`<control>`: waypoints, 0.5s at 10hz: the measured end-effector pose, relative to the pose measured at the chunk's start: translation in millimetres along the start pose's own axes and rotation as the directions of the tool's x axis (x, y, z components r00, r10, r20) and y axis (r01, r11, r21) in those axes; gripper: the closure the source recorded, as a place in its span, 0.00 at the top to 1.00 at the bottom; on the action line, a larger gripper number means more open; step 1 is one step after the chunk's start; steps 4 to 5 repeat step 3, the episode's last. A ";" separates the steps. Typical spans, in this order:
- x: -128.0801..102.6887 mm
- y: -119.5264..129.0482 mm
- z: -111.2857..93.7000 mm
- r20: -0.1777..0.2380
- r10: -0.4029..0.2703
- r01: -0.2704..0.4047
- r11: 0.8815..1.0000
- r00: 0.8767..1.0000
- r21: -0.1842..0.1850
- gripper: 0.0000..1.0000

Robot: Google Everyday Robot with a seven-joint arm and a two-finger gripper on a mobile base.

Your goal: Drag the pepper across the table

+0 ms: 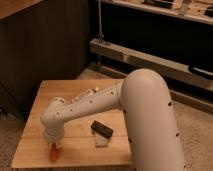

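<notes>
Where the gripper (53, 146) stands: at the end of the white arm (85, 102), pointing straight down over the near-left corner of the wooden table (75, 89).
Gripper state: shut; the wrist housing hides whether it is clenched on anything.
Pepper (53, 154): a small red-orange one lying on the tabletop directly beneath the gripper. They look to be touching, though the contact itself is hidden.
Neighbours: a dark rectangular block (101, 128) resting on a pale scrap (101, 142), on the view's right of the pepper and apart from it.
Progress: the pepper sits close to the front-left corner, so it seems near the end of a run across the board, with little forward dragging left.
Edges: the front edge is just beside the pepper and the left edge is near; a further pull forward risks sliding it off.
Open room: bare wood toward the back-left; the block narrows the way rightward.
</notes>
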 end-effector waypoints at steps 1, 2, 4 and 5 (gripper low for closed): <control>-3.3 -0.9 0.8 0.002 -0.008 0.008 1.000 1.000 -0.003 0.00; -5.8 -1.5 1.3 0.003 -0.014 0.014 1.000 1.000 -0.004 0.00; -9.3 -2.4 1.6 0.005 -0.020 0.020 1.000 1.000 -0.001 0.00; -9.3 -2.4 1.6 0.005 -0.020 0.020 1.000 1.000 -0.001 0.00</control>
